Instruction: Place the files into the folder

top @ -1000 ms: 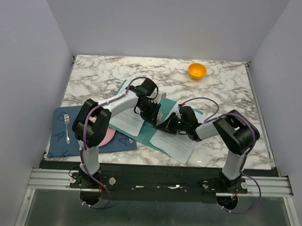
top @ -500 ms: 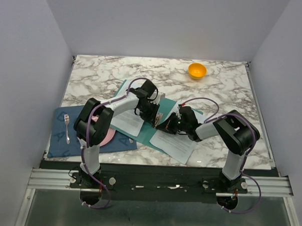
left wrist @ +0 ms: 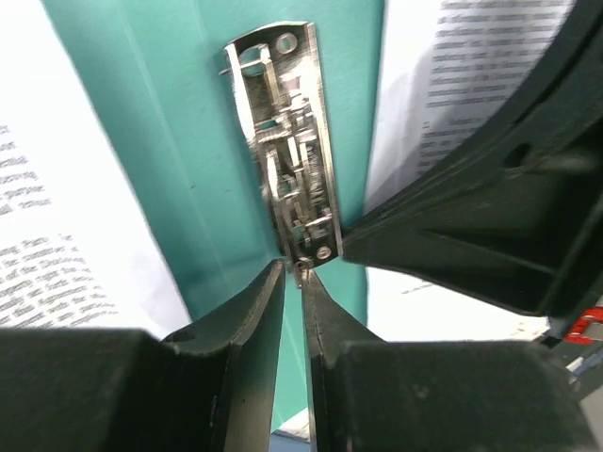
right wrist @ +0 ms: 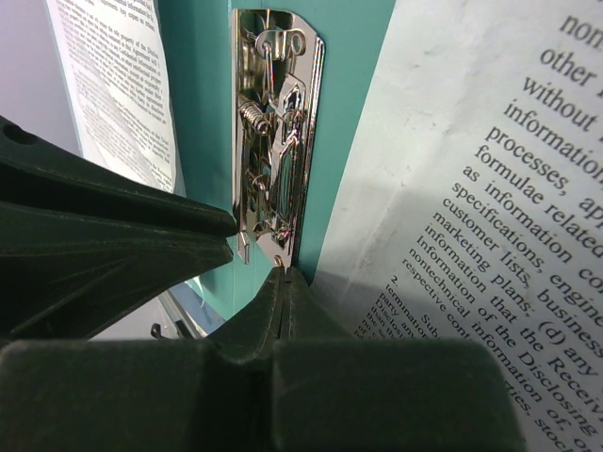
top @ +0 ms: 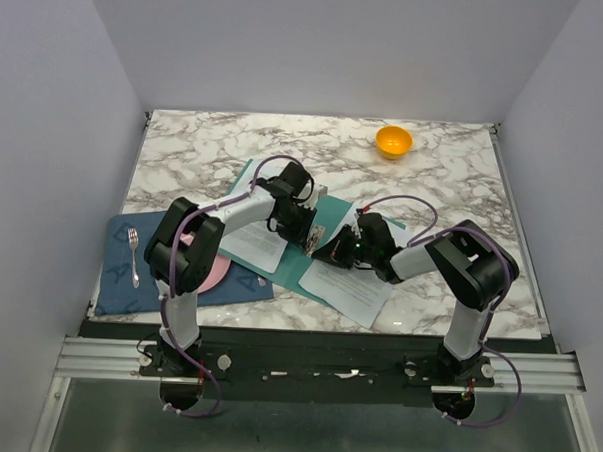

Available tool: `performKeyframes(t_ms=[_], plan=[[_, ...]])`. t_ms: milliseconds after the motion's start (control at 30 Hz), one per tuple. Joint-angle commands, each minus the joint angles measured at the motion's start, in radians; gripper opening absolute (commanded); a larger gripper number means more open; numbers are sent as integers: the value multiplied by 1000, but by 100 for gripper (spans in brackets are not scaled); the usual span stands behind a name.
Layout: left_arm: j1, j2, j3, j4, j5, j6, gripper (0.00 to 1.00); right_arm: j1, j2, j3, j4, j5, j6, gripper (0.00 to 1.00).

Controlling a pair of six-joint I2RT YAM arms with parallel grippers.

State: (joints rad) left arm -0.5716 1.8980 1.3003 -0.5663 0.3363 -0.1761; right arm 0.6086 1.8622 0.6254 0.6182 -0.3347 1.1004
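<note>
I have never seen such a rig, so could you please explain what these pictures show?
It is two robot arms bolted to a marble table. The wide picture looks down from above and behind; the two close-ups come from a camera on each wrist. On the table lie an open teal folder with printed files lying across it, a blue placemat with a fork and pink plate, and an orange bowl. Both grippers meet at the folder's metal clip: the left gripper is slightly open at its end, the right gripper is shut, its tip at the clip.
</note>
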Motion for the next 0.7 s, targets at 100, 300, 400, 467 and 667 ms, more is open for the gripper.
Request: performKeyframes(t_ms=[100, 300, 400, 467, 667], plan=[[6, -53, -45, -17, -42, 21, 26, 5, 81, -69, -305, 143, -76, 0], [1, -46, -35, -17, -22, 12, 26, 5, 78, -62, -313, 145, -77, 0], [-2, -51, -21, -26, -17, 10, 26, 5, 78, -64, -316, 145, -79, 0], [-2, -62, -13, -32, -17, 7, 26, 5, 78, -64, -316, 145, -80, 1], [-13, -80, 2, -47, 3, 3, 27, 5, 80, -61, -318, 141, -80, 0]])
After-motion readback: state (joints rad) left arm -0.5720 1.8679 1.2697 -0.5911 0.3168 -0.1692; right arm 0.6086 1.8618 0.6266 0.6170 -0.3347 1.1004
